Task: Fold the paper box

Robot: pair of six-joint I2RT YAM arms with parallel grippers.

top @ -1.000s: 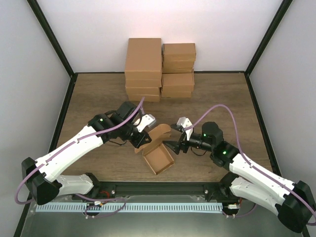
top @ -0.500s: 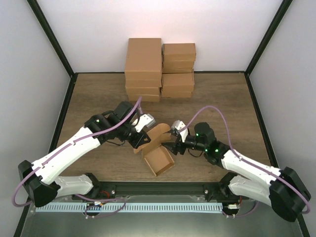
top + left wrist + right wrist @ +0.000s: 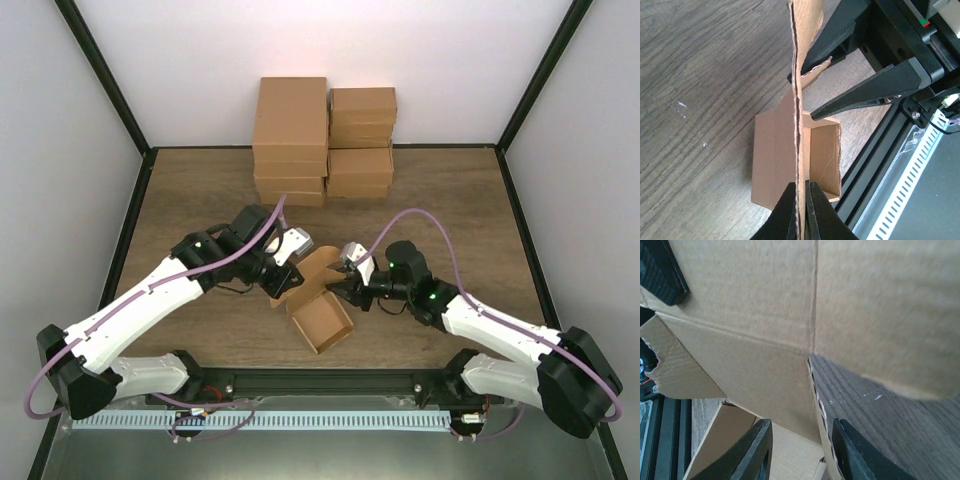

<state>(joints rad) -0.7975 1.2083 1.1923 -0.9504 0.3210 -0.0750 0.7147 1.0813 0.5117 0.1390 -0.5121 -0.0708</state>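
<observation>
The brown paper box (image 3: 322,320) lies half-formed on the wooden table, tray open upward and lid panel (image 3: 318,266) raised. My left gripper (image 3: 290,281) is shut on the lid's edge; in the left wrist view the cardboard sheet (image 3: 796,100) runs edge-on between the closed fingers of the left gripper (image 3: 801,186). My right gripper (image 3: 341,289) reaches in from the right. In the right wrist view the right gripper (image 3: 802,432) has its jaws apart, with a side flap's torn edge (image 3: 818,400) standing between them, close to the right finger (image 3: 850,450).
Several finished brown boxes (image 3: 322,138) are stacked against the back wall. A black rail (image 3: 330,380) runs along the near table edge, just in front of the box. The right arm's black fingers (image 3: 865,95) cross the left wrist view behind the sheet.
My right arm has moved left up to the box and its jaws have narrowed around the side flap. My left gripper has kept its hold, shifting only slightly.
</observation>
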